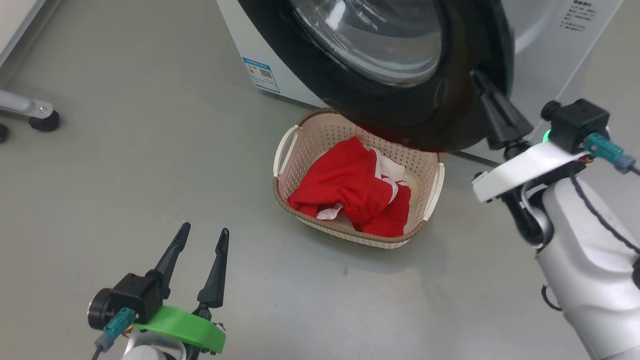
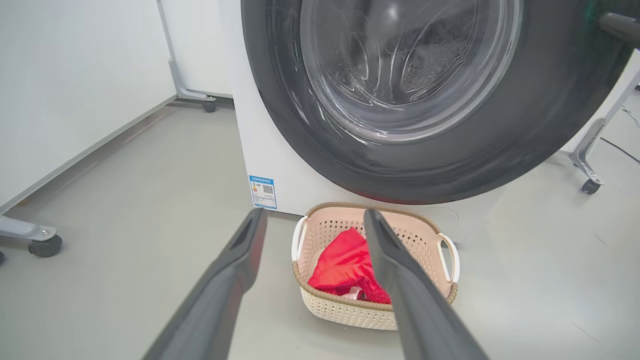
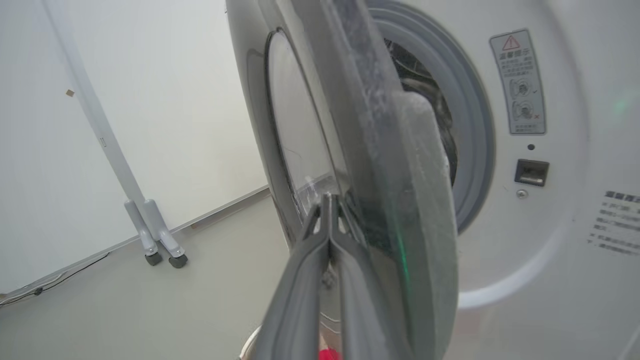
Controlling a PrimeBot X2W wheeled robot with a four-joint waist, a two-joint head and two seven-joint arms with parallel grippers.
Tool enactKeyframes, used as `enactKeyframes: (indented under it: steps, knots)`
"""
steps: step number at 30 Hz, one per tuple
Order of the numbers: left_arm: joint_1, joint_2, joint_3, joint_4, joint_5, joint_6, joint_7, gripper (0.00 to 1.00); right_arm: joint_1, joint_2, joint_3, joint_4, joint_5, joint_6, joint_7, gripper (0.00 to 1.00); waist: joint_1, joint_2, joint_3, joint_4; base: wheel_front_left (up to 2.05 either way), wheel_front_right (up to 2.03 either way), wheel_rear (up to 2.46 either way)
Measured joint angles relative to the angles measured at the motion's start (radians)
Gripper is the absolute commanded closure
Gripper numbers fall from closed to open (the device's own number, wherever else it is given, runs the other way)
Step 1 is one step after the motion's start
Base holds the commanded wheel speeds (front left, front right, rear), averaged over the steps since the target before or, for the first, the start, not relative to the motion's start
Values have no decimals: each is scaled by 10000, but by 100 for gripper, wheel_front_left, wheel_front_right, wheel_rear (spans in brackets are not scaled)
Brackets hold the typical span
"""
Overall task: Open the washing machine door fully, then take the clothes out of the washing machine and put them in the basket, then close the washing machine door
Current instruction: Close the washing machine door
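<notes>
Washing machine door stands part-way open, swung out from the washing machine. In the head view its black ring and clear glass bowl hang over the far end of the basket. The right wrist view takes the door almost edge-on, with the grey gasket to its right. A latch slot and a warning sticker sit on the white front panel beyond.

Right pincer: fingers pressed together, nothing seen between them. Its tips are at the door's right-hand edge in the head view. In its own wrist view they lie against the door's outer side, by the rim of the glass. Cannot tell whether the contact is firm.

Left pincer: spread, empty, low over the grey floor. It is well apart from the basket, fingers pointing toward basket and machine.

Basket is upright on the floor, just in front of the machine, near the blue label sticker. Clothes lie inside it: bunched red fabric, white trim, a bit of white cloth showing.

Castor leg of a frame is at the left edge of the head view.
</notes>
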Motion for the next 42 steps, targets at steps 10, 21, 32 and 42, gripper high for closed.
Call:
enactKeyframes:
  steps: [10, 21, 32, 42]
  knots:
    - [-361, -31, -447, -109, -155, -2, 0, 0, -1457, -604, -579, 1114, -173, -263, -2, 100, 0, 0, 462, 158, 0, 0, 0]
    - [-721, -79, -911, -173, -476, -69, 0, 0, -3314, -838, -982, 2161, -255, -537, 90, 100, 0, 0, 1163, 519, 0, 0, 0]
    - [-1125, -161, -1012, -201, -894, -69, 0, 0, -4455, -842, -769, 3095, -602, -644, 150, 100, 1, 0, 1682, 714, 0, 0, 0]
    - [-1154, -174, -395, -174, -838, -69, 0, 0, -3185, -244, -322, 3429, -288, 35, 102, 100, 1, 0, 1284, 288, 0, 0, 0]
